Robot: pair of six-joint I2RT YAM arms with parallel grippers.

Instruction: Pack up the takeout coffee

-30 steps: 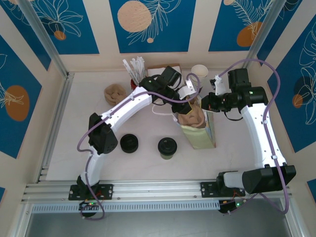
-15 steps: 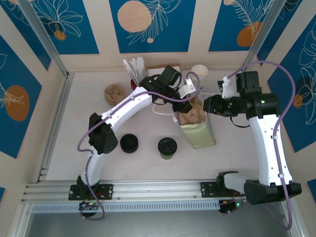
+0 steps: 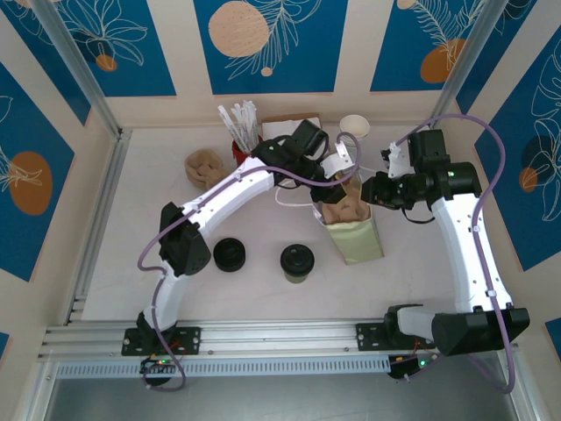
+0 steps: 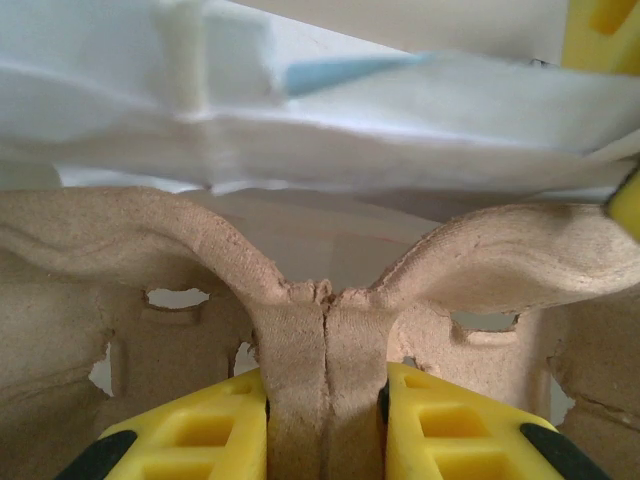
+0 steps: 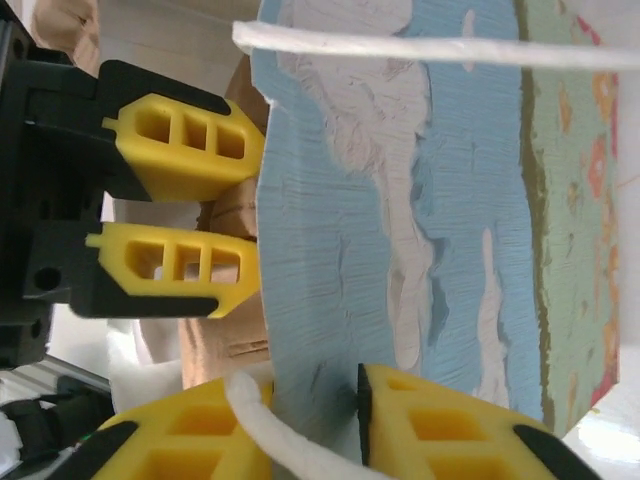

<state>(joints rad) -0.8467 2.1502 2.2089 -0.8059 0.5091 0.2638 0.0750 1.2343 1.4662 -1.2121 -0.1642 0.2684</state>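
Takeout coffee (image 3: 298, 262): upright on the table (image 3: 131, 210) near the front edge, black lid on, just right of the pile of black lids (image 3: 230, 254), left of the paper bag (image 3: 359, 237), well apart from both hands.
Feel of it: judged light and thin-walled, easily dented by a hard squeeze; probably liquid inside, so best kept level; lid likely slick and apt to pop off if lifted by it.
Where to take hold: around the side wall below the lid, with gentle pressure; not by the lid or its rim.
Cup carrier (image 4: 150, 240): moulded pulp, soft and fibrous, ragged at its cut-outs; sits in the mouth of the paper bag, with how deep hard to tell.
Left hand (image 4: 327, 420): pinching the cup carrier by its central ridge, one yellow finger on each side.
Right hand (image 5: 315, 425): closing on the paper bag's wall near the rim, with the cord handle (image 5: 400, 45) across one finger.
Step in hand: by the look of it, seating the cup carrier while the bag is held steady; takeout coffee not yet packed.
Risk: bag wall buckling, or pulp tearing at the ridge.
Further out: a second carrier (image 3: 203, 164), white sticks (image 3: 239, 123), and a stack of white cups (image 3: 354, 128) along the far side.
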